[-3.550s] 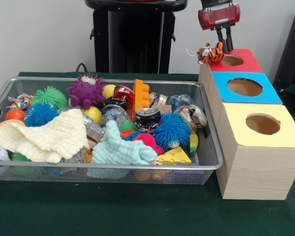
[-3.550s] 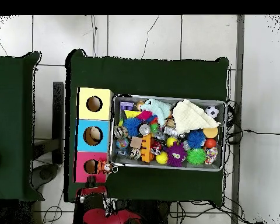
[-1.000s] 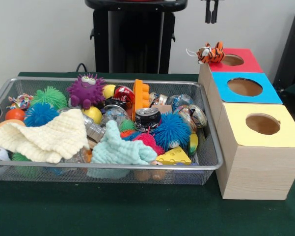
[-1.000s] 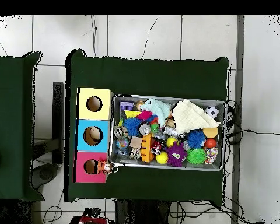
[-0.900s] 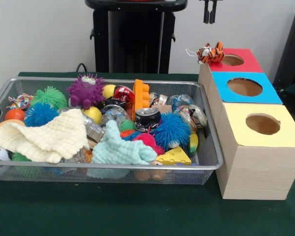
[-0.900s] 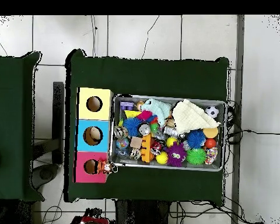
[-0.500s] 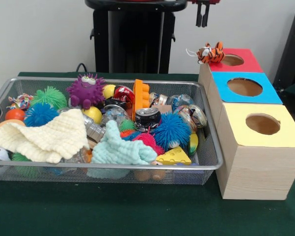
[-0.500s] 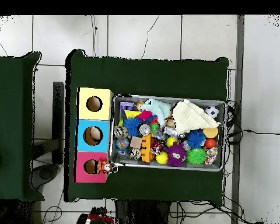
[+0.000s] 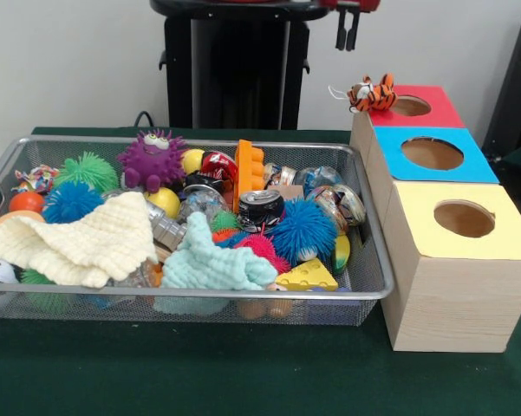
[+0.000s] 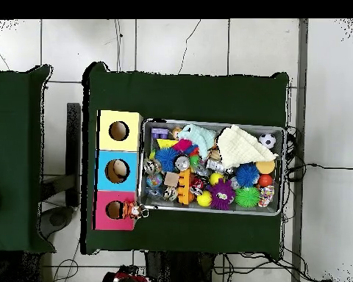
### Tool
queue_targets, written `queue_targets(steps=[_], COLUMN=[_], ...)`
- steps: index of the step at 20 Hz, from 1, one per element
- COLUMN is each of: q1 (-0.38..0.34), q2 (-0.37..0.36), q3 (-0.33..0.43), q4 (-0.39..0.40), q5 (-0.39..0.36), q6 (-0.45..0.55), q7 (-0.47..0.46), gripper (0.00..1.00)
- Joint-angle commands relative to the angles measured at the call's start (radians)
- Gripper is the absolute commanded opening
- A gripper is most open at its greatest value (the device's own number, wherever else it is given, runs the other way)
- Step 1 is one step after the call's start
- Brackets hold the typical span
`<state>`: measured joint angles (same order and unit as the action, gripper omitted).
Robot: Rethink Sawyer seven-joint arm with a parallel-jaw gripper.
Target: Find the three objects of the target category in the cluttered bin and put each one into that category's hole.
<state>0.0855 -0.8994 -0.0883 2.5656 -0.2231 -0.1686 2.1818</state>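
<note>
Closest in the front view is the green table (image 9: pixel 243 373). On it sits the cluttered bin (image 9: pixel 199 296), a wide wire basket full of toys. At its near side lie a cream knitted cloth (image 9: pixel 78 238), a mint cloth (image 9: pixel 210 264) and a yellow cheese wedge (image 9: pixel 306 276). A bit farther in are a fuzzy blue ball (image 9: pixel 303 230) and a dented can (image 9: pixel 260 206). Toward the back stand an orange block (image 9: pixel 249 172), a purple spiky monster (image 9: pixel 152 159) and a green spiky ball (image 9: pixel 88 170). Just beside the bin is a row of three wooden boxes, each with a round hole on top. The yellow box (image 9: pixel 459 260) is nearest, then the blue box (image 9: pixel 433 156), then the red box (image 9: pixel 412 106). A little toy tiger (image 9: pixel 371 94) sits on the red box's edge, next to its hole and not inside it. Farthest away and high up hangs the gripper (image 9: pixel 345 33), close to the black pedestal (image 9: pixel 234 61). Its two thin black fingers (image 9: pixel 339 35) have a small gap between them and hold nothing. The bin lies well below the jaws and out toward the camera, and the tiger sits lower down to one side of them.
</note>
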Motion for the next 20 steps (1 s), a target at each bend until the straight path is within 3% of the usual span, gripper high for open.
queue_targets(steps=[1,4,20], q1=[-0.082,-0.119,-0.165], q2=[0.108,0.125,0.206], q3=[0.06,0.082,0.103], q4=[-0.182,-0.209,-0.273], q5=[-0.072,-0.108,-0.179], q6=[-0.08,-0.068,-0.151], q7=[0.051,0.038,0.082], gripper=[0.0,0.0,0.0])
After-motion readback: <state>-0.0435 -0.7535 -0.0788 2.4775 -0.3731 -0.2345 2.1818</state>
